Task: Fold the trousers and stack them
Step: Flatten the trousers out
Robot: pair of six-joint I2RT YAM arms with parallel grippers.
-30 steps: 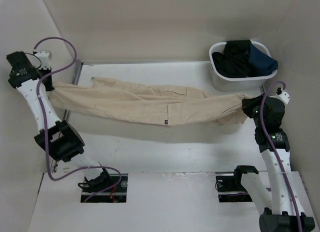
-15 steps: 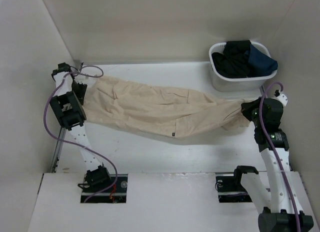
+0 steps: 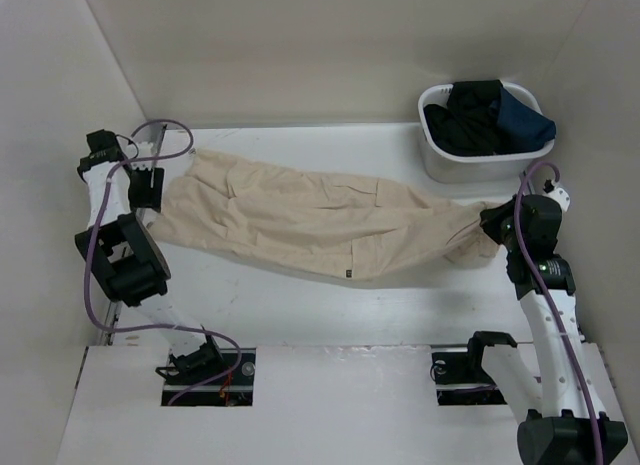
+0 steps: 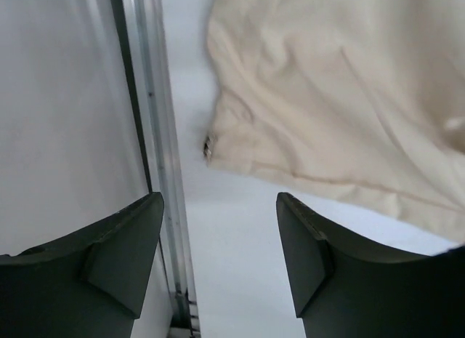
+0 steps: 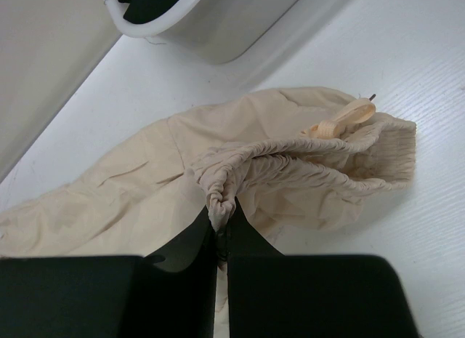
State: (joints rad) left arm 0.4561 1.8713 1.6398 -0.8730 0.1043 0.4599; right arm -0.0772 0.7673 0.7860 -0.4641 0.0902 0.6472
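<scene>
The beige trousers point(image 3: 300, 220) lie stretched across the table from left to right, with a small dark label near the front edge. My left gripper point(image 3: 148, 188) hangs open at their left end, apart from the cloth. In the left wrist view the left gripper point(image 4: 220, 236) holds nothing, and the trousers' leg end point(image 4: 349, 98) lies on the table beyond the fingertips. My right gripper point(image 3: 492, 221) is shut on the gathered elastic waistband. In the right wrist view the right gripper point(image 5: 221, 220) pinches a bunched fold of the trousers point(image 5: 305, 156).
A white basket point(image 3: 470, 163) with black and navy garments stands at the back right, just behind the right gripper; its wall point(image 5: 218, 29) shows in the right wrist view. A metal rail point(image 4: 156, 134) runs along the table's left edge by the side wall.
My left gripper has opened and let go of the leg end, then drawn back a little to the left. The trousers' left part has dropped onto the table. The right gripper still holds.
</scene>
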